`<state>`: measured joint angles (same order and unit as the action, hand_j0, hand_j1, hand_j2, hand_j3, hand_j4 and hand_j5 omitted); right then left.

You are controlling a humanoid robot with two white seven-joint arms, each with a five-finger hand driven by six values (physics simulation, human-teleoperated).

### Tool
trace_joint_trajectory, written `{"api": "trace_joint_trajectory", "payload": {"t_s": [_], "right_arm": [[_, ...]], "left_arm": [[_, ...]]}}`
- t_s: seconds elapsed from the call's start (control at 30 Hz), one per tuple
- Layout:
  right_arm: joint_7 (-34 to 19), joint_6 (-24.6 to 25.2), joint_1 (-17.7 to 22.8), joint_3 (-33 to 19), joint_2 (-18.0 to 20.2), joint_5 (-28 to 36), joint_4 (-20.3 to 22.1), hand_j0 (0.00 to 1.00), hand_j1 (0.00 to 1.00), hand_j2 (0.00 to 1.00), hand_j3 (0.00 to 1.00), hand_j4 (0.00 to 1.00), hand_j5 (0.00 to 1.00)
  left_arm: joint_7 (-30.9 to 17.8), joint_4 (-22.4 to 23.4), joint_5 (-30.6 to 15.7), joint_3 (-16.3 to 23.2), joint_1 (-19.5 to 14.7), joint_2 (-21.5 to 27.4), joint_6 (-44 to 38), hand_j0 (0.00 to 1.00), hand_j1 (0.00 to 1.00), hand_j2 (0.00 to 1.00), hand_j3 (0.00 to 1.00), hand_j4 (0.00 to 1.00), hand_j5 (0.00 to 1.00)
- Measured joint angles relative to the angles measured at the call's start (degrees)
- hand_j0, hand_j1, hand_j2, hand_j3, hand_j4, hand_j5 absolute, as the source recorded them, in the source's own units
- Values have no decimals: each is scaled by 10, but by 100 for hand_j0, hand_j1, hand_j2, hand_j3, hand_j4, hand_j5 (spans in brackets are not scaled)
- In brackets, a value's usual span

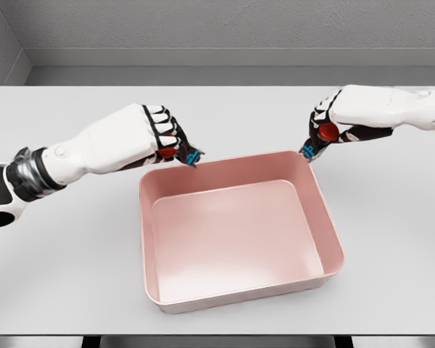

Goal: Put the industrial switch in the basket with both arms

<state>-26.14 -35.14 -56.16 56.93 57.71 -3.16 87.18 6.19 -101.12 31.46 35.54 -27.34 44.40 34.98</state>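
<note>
Head view: pink basket (333, 239) centre frame, empty. Left hand (167, 141) and right hand (326, 127) each grip a red-and-blue industrial switch (191, 155) above its far corners. Step: carry done; next, release inside.

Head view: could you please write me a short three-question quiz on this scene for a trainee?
1. True or false: something already lies inside the pink basket.
2. The small part gripped by the left hand is red and ___.
3. The right hand, gripping a similar part, is nearest which basket corner? A near-left, B far-right, C near-right.
Key: 1 false; 2 blue; 3 B.
</note>
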Motion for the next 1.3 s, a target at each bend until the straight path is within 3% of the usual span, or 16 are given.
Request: {"api": "trace_joint_trajectory", "payload": {"t_s": [0.2,0.53,0.6,0.63,0.67,0.93,1.1,1.2,1.3], "right_arm": [[0,0,15,0,8,12,37,41,41,41,41,41,41],[0,0,27,1,15,26,61,44,44,44,44,44,44],[1,0,28,2,15,27,63,54,54,54,54,54,54],[1,0,28,2,15,27,63,72,72,72,72,72,72],[3,0,29,2,15,27,63,100,100,100,100,100,100],[7,0,29,2,15,27,64,100,100,100,100,100,100],[6,0,48,-18,43,27,50,100,100,100,100,100,100],[5,0,55,-34,61,28,38,100,100,100,100,100,100],[5,0,59,-42,72,28,18,100,100,100,100,100,100]], "left_arm": [[30,0,-12,23,7,-10,0,36,36,36,36,36,36],[35,0,-14,83,5,-14,0,36,36,36,36,36,36],[34,0,-13,94,4,-14,0,36,36,36,36,36,36],[34,0,-13,98,4,-14,0,36,36,36,36,36,36],[34,0,-13,100,4,-14,0,39,39,39,39,39,39],[32,1,-13,116,4,-13,0,41,41,41,41,41,41],[29,1,-10,131,5,-12,0,42,42,42,42,42,42],[29,1,-9,133,2,-12,0,65,65,65,65,65,65],[30,1,-8,134,-3,-11,0,73,73,73,73,73,73]]}}
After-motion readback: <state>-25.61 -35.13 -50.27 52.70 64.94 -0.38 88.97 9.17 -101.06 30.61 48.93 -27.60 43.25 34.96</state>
